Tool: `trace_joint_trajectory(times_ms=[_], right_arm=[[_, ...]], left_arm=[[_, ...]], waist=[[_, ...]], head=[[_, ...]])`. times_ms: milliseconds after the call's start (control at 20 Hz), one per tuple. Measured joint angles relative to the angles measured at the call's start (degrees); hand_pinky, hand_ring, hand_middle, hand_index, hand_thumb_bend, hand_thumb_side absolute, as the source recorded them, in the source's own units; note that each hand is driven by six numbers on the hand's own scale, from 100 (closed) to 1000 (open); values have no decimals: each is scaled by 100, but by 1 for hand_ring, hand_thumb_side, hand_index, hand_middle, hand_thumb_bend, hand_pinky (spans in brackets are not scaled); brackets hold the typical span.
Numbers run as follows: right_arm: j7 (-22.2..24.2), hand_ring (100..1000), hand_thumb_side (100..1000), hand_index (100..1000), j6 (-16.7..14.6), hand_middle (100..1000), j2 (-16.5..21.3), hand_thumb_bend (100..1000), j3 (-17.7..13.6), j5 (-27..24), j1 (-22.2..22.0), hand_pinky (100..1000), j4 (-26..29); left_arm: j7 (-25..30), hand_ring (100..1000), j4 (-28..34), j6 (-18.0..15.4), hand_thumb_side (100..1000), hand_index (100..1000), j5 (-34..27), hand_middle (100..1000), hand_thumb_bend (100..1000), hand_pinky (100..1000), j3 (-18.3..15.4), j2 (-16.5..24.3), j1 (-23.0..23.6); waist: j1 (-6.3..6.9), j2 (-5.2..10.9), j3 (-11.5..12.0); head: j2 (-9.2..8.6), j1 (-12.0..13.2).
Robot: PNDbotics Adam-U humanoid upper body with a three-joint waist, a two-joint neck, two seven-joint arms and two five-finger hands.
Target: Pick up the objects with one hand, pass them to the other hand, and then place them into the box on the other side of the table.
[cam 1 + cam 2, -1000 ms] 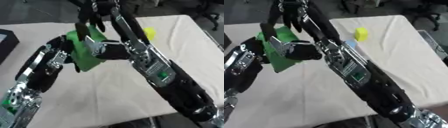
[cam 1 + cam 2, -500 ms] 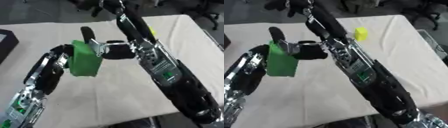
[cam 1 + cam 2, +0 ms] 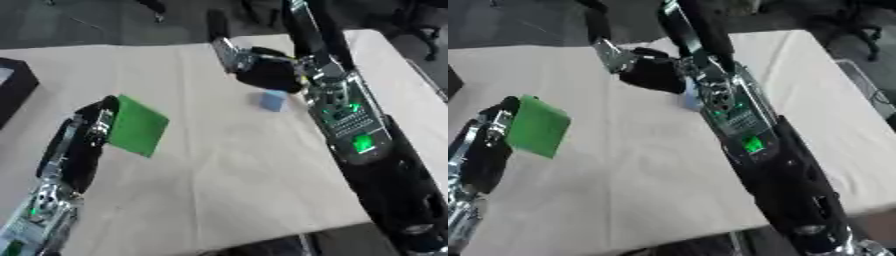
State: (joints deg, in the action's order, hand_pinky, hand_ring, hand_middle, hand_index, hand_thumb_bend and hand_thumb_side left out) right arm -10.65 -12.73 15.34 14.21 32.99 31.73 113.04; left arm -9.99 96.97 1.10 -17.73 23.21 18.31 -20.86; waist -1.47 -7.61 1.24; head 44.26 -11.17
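Risk sits with your left hand (image 3: 87, 135), clamped on the green block (image 3: 138, 125) above the desk (image 3: 219, 170): it could slip while your right hand (image 3: 262, 75) hangs open, empty

Right robot hand (image 3: 262, 70) apparently released green block (image 3: 137, 125).

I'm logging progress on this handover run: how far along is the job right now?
The pass looks done: the green block is at the left hand alone, and the right hand has drawn away. In hand: carrying the green block toward the black box at the left edge. Left: placing it there, then the blue cube on the table.
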Motion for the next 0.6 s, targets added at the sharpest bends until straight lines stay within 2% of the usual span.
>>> trace_joint_trajectory(times_ms=[150, 400, 500, 600], right_arm=[[-131, 702, 301, 764, 47, 779, 1, 100, -98, 89, -106, 595, 0], [-227, 704, 365, 764, 55, 780, 16, 100, -142, 178, -262, 592, -21], [-251, 704, 376, 765, 59, 781, 52, 100, -144, 202, -333, 591, -46], [-268, 705, 386, 764, 53, 780, 73, 100, -144, 207, -397, 591, -72]], left_arm=[[-318, 912, 98, -48, 559, 318, 40, 610, 100, 329, -325, 237, 96], [-1020, 895, 361, 3, 514, 310, 52, 607, 100, 323, -1054, 930, 379], [-1420, 897, 339, 101, 505, 305, 42, 608, 100, 321, -1391, 1227, 512], [-1906, 906, 172, 284, 505, 302, 29, 613, 100, 321, -1707, 1518, 626]], waist=[[4, 1, 19], [36, 7, 31], [40, 22, 32], [48, 53, 24]], head=[[0, 24], [0, 156], [0, 301], [0, 566]])
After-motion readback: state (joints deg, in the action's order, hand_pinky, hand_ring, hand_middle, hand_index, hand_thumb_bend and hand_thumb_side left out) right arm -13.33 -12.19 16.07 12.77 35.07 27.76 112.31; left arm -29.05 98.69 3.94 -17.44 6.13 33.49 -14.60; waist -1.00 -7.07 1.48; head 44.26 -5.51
